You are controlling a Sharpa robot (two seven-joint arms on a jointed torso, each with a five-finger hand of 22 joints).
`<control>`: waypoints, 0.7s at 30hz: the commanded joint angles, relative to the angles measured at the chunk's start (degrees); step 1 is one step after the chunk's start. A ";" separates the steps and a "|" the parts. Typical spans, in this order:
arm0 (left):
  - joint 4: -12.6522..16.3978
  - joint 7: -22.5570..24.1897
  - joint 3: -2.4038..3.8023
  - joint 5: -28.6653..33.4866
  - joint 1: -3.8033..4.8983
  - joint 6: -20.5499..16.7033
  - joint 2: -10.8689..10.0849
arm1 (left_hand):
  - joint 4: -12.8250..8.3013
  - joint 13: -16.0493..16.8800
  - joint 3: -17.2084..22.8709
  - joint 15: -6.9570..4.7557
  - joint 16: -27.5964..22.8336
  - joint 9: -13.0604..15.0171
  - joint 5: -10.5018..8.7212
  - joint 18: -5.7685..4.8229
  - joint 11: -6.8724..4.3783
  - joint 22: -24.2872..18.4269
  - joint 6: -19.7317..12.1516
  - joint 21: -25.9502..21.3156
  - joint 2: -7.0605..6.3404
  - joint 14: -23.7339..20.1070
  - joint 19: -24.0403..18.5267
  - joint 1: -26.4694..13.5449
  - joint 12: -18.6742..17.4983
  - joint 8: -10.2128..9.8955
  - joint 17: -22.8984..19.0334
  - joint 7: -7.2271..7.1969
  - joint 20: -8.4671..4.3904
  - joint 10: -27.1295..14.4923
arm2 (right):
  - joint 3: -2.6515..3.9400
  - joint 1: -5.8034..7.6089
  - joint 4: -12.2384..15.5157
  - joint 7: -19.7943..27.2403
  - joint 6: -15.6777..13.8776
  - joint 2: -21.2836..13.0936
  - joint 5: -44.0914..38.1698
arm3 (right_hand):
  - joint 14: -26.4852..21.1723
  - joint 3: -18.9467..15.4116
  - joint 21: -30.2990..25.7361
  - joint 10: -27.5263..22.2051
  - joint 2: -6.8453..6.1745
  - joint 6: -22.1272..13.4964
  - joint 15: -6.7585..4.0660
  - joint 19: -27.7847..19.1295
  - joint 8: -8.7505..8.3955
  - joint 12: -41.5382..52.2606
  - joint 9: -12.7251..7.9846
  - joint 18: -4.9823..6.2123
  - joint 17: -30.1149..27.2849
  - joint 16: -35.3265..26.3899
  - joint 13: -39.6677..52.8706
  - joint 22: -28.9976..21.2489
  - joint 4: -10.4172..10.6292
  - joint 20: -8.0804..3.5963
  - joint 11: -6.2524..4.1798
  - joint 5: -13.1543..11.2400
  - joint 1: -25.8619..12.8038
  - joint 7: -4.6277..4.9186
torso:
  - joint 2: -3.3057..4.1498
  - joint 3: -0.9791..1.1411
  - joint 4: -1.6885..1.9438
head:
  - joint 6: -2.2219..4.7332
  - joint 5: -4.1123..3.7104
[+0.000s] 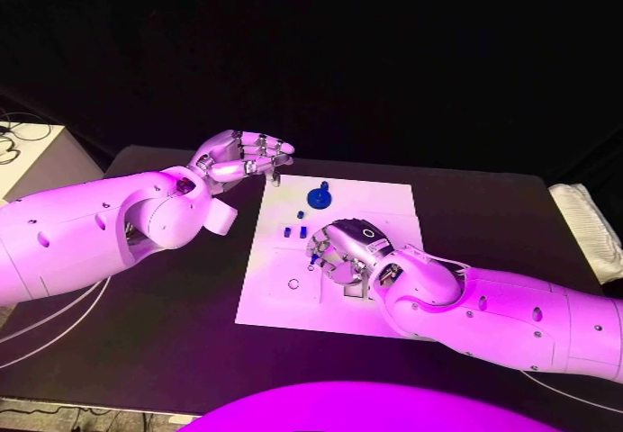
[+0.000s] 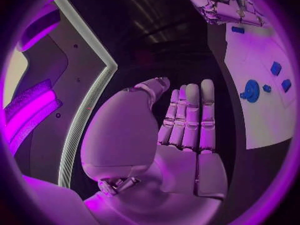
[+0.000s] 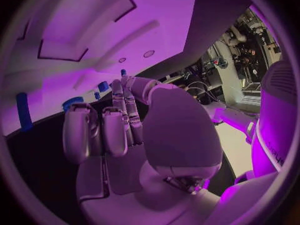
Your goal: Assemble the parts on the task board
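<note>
Over the middle of the task board [image 1: 390, 200] sits the right hand [image 1: 344, 252], palm down, fingers curled toward the plate. Those fingers pinch a small blue part: in the head view the hand's own back hides what lies under it, but in the right wrist view the part shows between the fingertips and thumb.

Outward from that hand, toward the board's far edge, lie the small blue parts [image 1: 294, 231], a short row just beside the fingertips on the robot's left. Further on stands the round blue part [image 1: 320, 194], near the far edge of the plate and clear of both hands. A small ring-shaped mark [image 1: 293, 284] lies on the near left part of the board.

Off the board's far left corner hangs the left hand [image 1: 241, 155], lifted, fingers straight and close together, holding nothing.

My judgement: the right hand is much the nearer to the loose pieces, so the next pick falls to it, a short reach forward and to its left.
</note>
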 commanded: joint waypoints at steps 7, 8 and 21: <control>0.14 0.69 0.05 -1.66 0.02 0.30 0.29 | -0.11 -0.07 -0.36 0.16 -0.40 0.00 0.01 0.34 0.01 -0.08 0.43 -0.23 -0.05 -0.05 0.42 0.52 0.07 0.32 -0.06 0.14 0.02 -0.03 | -0.05 -0.84 -0.49 -0.19 0.50 0.78 -2.10 | 2.47 0.24 -0.27 2.40 0.37 0.17 -0.07 2.56 0.40 -0.10 0.08 -0.72 -0.01 -0.07 0.07 8.26 -0.19 0.20 -1.94 0.10 -0.33 0.02 | 0.01 0.09 -0.03 | -0.38 0.46; 0.13 0.66 0.05 -1.66 0.02 0.36 0.30 | -0.11 -0.07 -0.36 0.16 -0.40 0.00 0.01 0.34 0.01 -0.08 0.43 -0.23 -0.05 -0.05 0.42 0.52 0.07 0.32 -0.06 0.14 0.02 -0.03 | -0.05 -0.87 -0.55 -0.16 0.61 0.82 -2.11 | 2.47 0.24 -0.29 2.41 0.35 0.16 -0.07 2.55 0.40 -0.14 0.10 -0.72 -0.03 -0.07 0.06 8.25 -0.21 0.19 -1.92 0.08 -0.42 0.05 | 0.00 0.07 -0.03 | -0.41 0.48; 0.03 0.43 0.05 -1.49 0.02 0.79 0.25 | 0.02 -0.11 -0.47 0.21 -0.45 -0.02 0.00 0.33 0.07 -0.15 0.42 -0.32 -0.07 -0.05 0.47 0.46 0.01 0.33 -0.06 0.18 0.04 -0.14 | -0.11 -1.18 -1.36 -1.13 1.28 1.21 -2.98 | 2.46 0.24 -0.38 2.44 0.34 0.15 -0.06 2.53 0.40 -0.18 0.15 -0.70 -0.07 -0.09 0.05 8.21 -0.27 0.18 -1.91 0.06 -0.55 0.07 | 0.00 0.02 -0.02 | -0.60 0.35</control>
